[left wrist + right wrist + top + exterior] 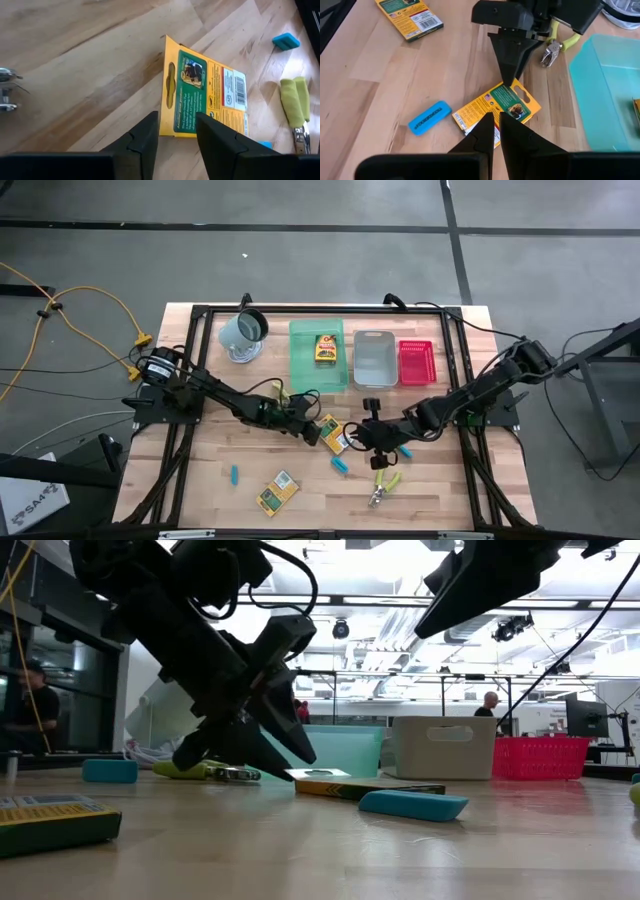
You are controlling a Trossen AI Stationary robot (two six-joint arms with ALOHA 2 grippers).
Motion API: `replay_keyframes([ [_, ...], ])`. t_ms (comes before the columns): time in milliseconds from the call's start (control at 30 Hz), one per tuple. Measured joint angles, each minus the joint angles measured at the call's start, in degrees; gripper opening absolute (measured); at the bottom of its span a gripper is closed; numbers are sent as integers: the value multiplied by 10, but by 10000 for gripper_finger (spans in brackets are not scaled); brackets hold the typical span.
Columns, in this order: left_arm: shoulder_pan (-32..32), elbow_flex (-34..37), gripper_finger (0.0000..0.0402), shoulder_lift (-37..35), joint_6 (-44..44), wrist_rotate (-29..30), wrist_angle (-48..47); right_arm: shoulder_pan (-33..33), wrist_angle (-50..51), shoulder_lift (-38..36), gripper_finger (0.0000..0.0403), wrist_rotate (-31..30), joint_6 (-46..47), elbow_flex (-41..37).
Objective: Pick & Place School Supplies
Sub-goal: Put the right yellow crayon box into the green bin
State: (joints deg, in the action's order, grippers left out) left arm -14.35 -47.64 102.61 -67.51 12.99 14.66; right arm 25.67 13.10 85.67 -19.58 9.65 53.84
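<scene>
A yellow printed box (334, 436) lies flat on the wood at mid-table. My left gripper (176, 115) comes in from the left and is open, with the box's hang-hole end between its fingers. My right gripper (496, 116) is shut and hovers above the box's barcode end, clear of it. A second box (326, 347) lies in the green tray (302, 370), and a third (278, 492) lies near the front edge. One plier-like tool (384, 485) lies right of mid-table, another (555, 47) behind my left gripper. Blue pieces (234, 474) (341, 465) lie on the wood. My left gripper has the box's hang-hole end (172, 125) between its open fingers, slanting down from the table's left. One finger (145, 137) stands beside the box's short edge, the other (215, 140) over its face. I cannot tell whether either touches it. The box lies flat on the table.
At the back stand a metal mug (243, 332), the green tray, a grey tray (373, 370) and a red tray (415, 362). A black frame (200, 310) borders the table. Bare wood lies along the front left.
</scene>
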Motion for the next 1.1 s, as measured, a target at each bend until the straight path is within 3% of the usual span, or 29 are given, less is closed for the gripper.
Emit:
replay_keyframes([
  [667,0,0,5,0,0,0,0,0,0,0,21,0,2,1],
  [900,0,0,1,0,18,0,8,2,0,0,21,0,2,1],
  [1100,0,0,1,0,63,0,78,3,2,0,21,0,6,1],
])
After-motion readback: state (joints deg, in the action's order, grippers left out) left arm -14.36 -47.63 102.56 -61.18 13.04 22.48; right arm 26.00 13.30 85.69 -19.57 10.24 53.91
